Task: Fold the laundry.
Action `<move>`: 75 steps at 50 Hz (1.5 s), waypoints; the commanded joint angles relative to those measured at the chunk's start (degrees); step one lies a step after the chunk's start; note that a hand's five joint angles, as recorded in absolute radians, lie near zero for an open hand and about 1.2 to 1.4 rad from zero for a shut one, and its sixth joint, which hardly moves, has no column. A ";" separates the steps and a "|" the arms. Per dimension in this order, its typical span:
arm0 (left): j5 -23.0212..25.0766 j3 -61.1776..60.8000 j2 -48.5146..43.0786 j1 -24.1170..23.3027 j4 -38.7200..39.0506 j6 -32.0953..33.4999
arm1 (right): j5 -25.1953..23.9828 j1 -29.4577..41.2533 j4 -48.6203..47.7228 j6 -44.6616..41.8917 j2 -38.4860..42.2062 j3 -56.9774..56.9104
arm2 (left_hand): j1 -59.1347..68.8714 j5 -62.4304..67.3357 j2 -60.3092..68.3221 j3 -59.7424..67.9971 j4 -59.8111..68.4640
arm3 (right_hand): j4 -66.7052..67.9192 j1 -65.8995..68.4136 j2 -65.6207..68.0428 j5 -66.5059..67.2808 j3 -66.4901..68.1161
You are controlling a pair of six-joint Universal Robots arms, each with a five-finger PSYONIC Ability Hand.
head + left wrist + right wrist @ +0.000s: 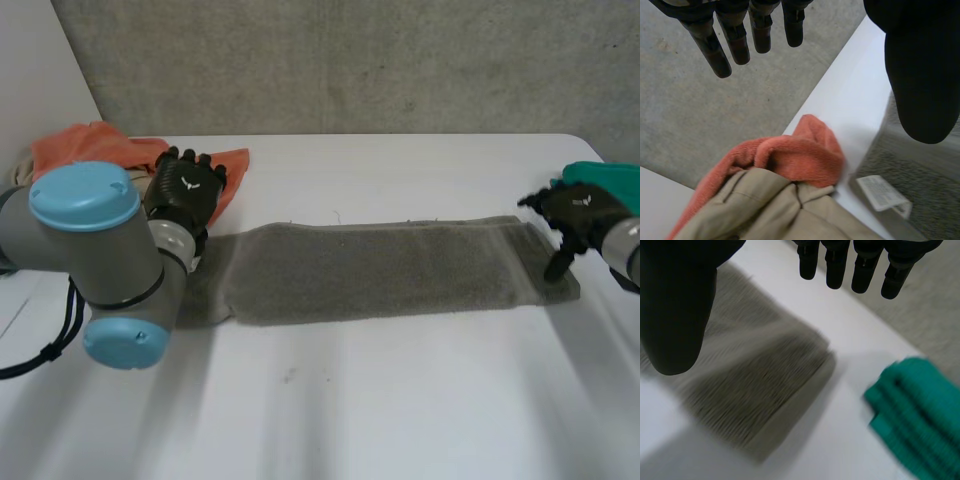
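**A plain, pale setting**

A smooth white rectangular tabletop [400, 400] takes up the near ground. Its far edge runs straight and its far right corner is rounded. Beyond that edge lies a rough, speckled grey surface [350, 60]; whether it is floor or wall cannot be told. At its left side stands a plain pale panel [35, 70]. The light is soft and even.

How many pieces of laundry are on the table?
4. A long grey towel lies in the middle, an orange towel at the far left, a beige garment bunched against it, and a folded green towel near the right hand. More may be hidden.
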 commanded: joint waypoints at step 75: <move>0.36 -5.50 7.49 -8.83 0.19 -7.80 | 5.93 22.68 -16.36 2.00 -7.63 21.72 | -0.90 -2.85 -1.90 -2.23 -1.68 | -2.50 -3.01 -2.47 -2.77 -2.44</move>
